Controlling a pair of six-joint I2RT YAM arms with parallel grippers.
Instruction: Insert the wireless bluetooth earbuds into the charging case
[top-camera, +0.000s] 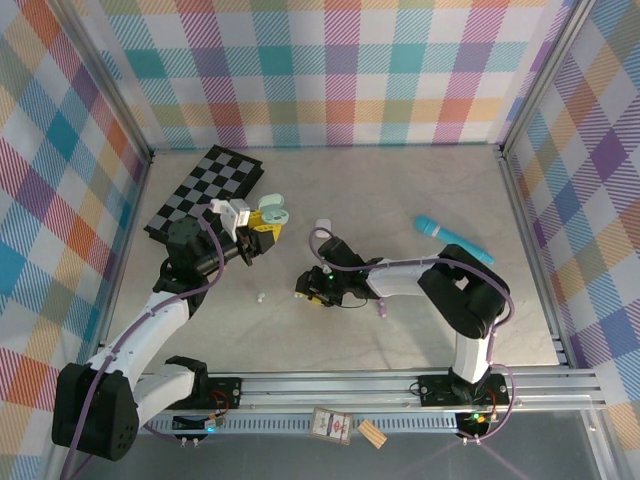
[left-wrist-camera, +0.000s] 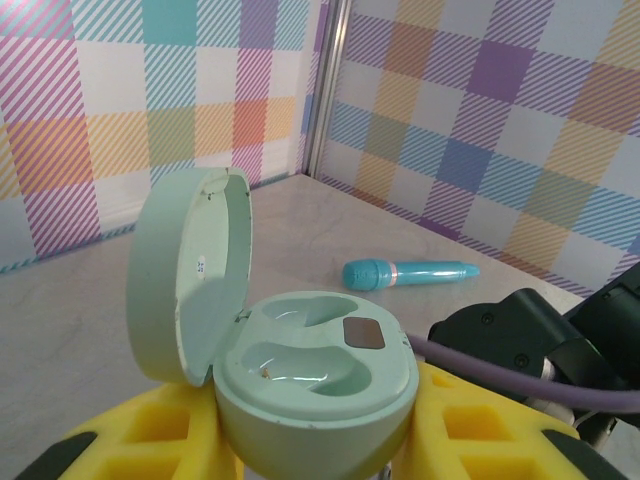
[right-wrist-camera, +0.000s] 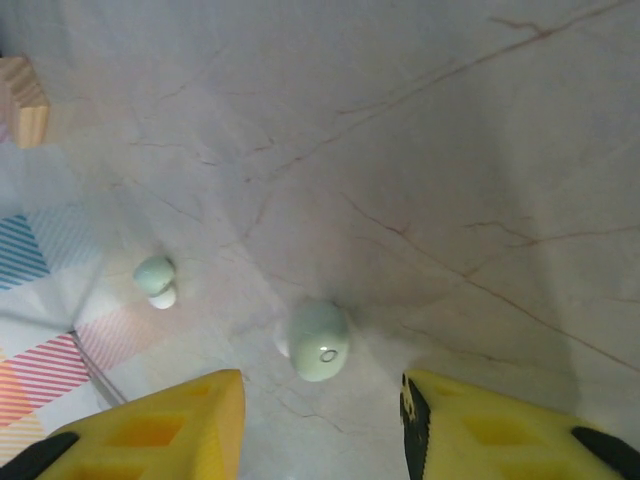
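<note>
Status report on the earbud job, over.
Left gripper shut on open, empty case. Right gripper open over green earbud on table. Second earbud nearby; nothing in the way.

Left gripper (top-camera: 262, 226) points nearly level, high above the table, fingers clamped; right gripper (right-wrist-camera: 322, 410) points down mid-table, jaws apart.

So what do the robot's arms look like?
The left arm and right arm have white tubes, chunky black joints and thin purple cables. The left end effector and right end effector have blocky yellow fingers.
</note>
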